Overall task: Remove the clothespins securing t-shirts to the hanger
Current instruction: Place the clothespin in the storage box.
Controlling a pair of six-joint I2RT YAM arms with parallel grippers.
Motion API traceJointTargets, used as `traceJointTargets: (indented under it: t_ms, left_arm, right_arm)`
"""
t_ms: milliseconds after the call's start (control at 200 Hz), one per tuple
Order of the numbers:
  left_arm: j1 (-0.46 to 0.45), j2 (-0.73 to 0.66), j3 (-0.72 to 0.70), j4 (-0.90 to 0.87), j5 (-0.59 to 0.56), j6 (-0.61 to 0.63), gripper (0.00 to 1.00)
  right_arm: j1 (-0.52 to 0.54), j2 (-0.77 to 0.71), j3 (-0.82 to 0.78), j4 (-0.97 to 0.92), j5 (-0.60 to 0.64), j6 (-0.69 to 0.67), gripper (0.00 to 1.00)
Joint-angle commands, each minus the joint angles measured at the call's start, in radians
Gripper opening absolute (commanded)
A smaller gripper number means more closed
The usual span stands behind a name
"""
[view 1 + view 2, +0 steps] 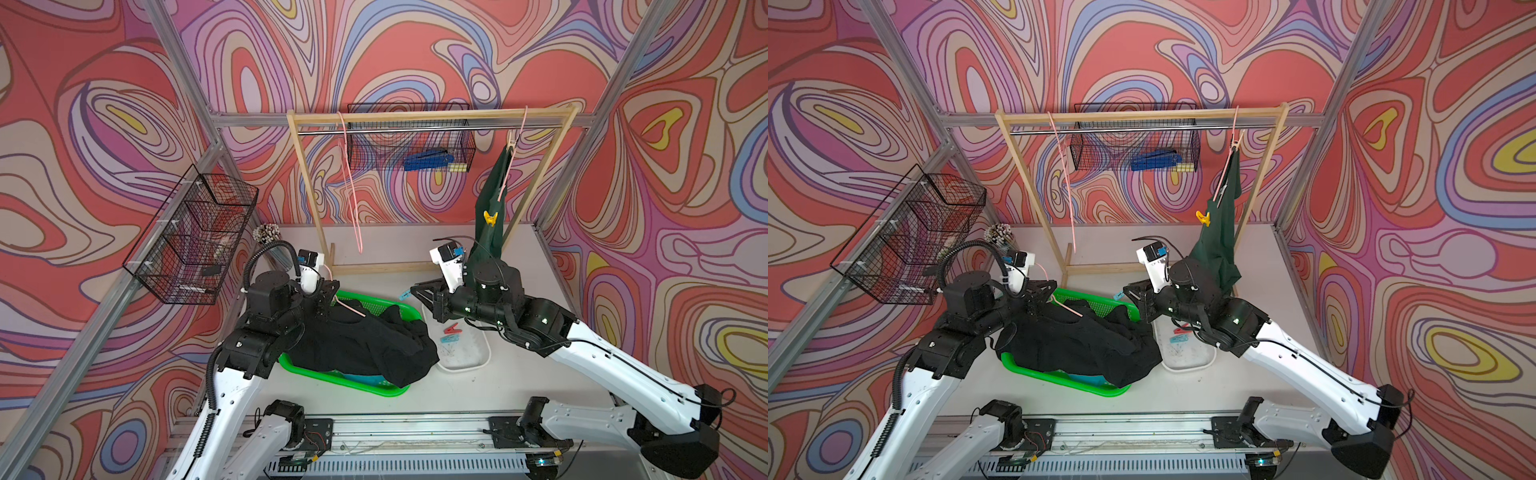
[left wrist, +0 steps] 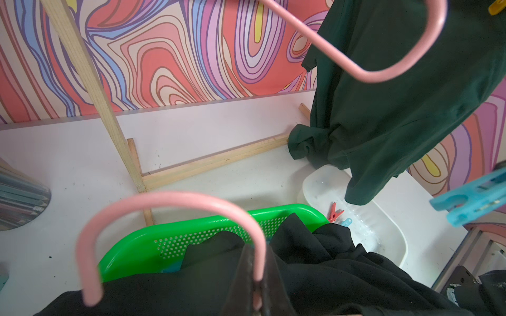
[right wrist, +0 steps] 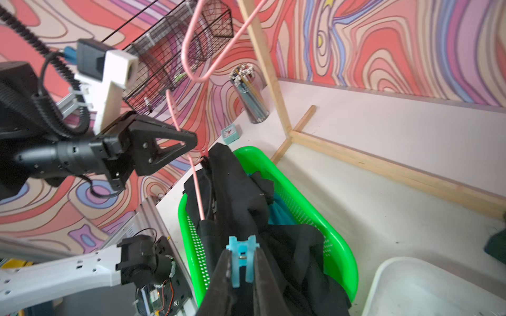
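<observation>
A light blue clothespin (image 3: 242, 246) is pinched between the narrowly set jaws of the right gripper (image 3: 242, 260). It is held above mid-table, near the far corners of the green basket (image 1: 374, 390) and the white tray (image 1: 471, 362). In the tray a red clothespin (image 1: 452, 329) and a second light blue clothespin (image 1: 449, 339) lie just beside each other. A yellow clothespin (image 1: 490, 218) is clipped on the dark green t-shirt (image 1: 490, 249), which hangs at the right end of the wooden rack (image 1: 415, 115) on the far side. The left gripper (image 3: 191, 140) is clamped tight on the wire of a pink hanger (image 1: 351, 309). The black t-shirt (image 1: 365, 340) on that hanger is heaped over the basket, with a turquoise t-shirt (image 3: 279, 213) beneath it. A bare pink hanger (image 1: 351, 187) hangs at the rack's left end.
</observation>
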Motion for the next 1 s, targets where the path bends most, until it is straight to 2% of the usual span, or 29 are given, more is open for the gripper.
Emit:
traceJointTargets:
  t_ms: [0, 135, 386, 661, 871, 997]
  left_arm:
    - [-0.001, -0.003, -0.003, 0.019, -0.001, 0.016, 0.00]
    - [-0.001, -0.008, -0.003, 0.018, -0.003, 0.018, 0.00]
    - [-0.001, -0.010, -0.003, 0.018, 0.002, 0.017, 0.00]
    - [0.000, -0.012, -0.004, 0.019, 0.005, 0.017, 0.00]
    - [-0.001, -0.016, -0.007, 0.022, 0.003, 0.017, 0.00]
    - [-0.001, -0.018, -0.008, 0.023, 0.000, 0.017, 0.00]
  right_arm:
    - [0.002, 0.003, 0.005, -0.054, 0.100, 0.053, 0.15]
    - [0.002, 0.007, -0.004, -0.073, 0.092, 0.081, 0.15]
    - [-0.024, -0.011, -0.014, -0.143, 0.218, 0.141, 0.16]
    - [-0.041, -0.008, -0.019, -0.299, 0.478, 0.215, 0.16]
    - [-0.058, 0.012, -0.062, -0.288, 0.492, 0.204, 0.17]
    - [-0.060, 0.056, -0.049, -0.329, 0.498, 0.216, 0.23]
